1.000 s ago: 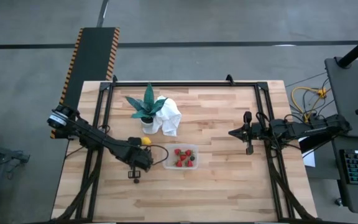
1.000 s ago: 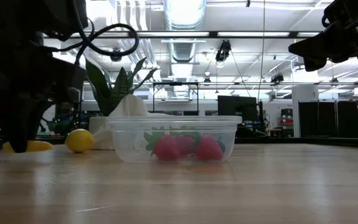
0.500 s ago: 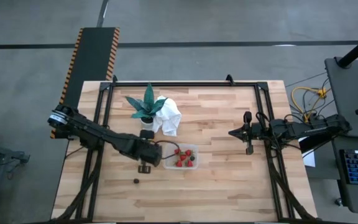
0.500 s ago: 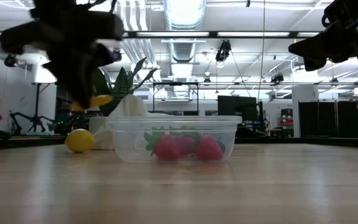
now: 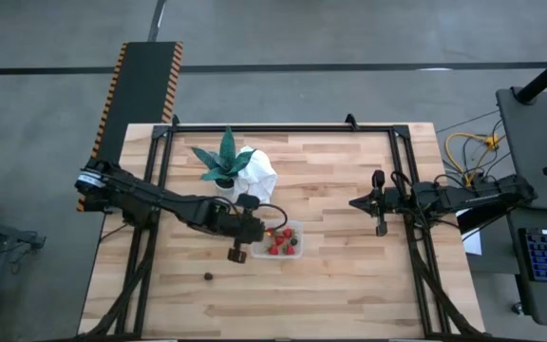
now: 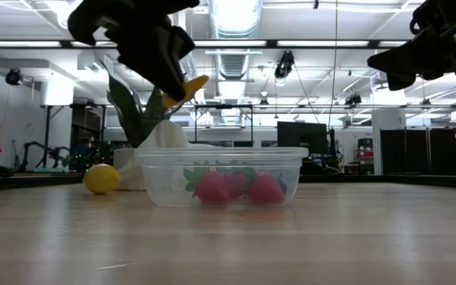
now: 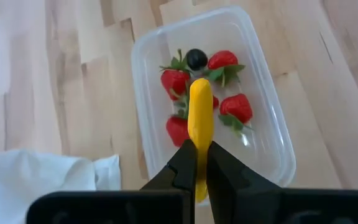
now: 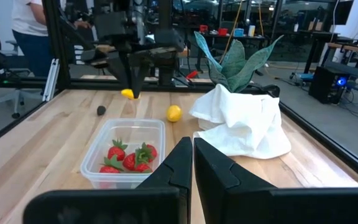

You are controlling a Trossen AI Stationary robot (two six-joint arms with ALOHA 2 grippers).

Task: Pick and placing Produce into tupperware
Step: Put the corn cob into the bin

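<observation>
Left wrist view: the left pincer (image 7: 197,163) squeezes the yellow piece (image 7: 200,127) above the tupperware (image 7: 272,134); dropped early, it might bounce out.

The yellow-orange piece (image 7: 200,127) is showing a plain, unpatterned skin between the black fingers (image 7: 182,168) of the left gripper (image 7: 198,163). The tupperware (image 7: 271,127) is showing clear and colourless, letting the pale wood grain through. Inside it, the strawberries (image 7: 236,107) are showing red with green leaf caps, and at 12 o'clock of them a small round berry (image 7: 196,59) is showing dark blue-black. The lemon (image 6: 101,179) is showing solid yellow. The cloth (image 5: 258,177) is showing white, and the plant (image 5: 220,161) green with paler leaf edges. The table (image 5: 330,275) is showing light striped wood planks. At 10 o'clock of the table, a dark panel (image 5: 142,81) is carrying orange-and-black hazard stripes along both edges.
</observation>
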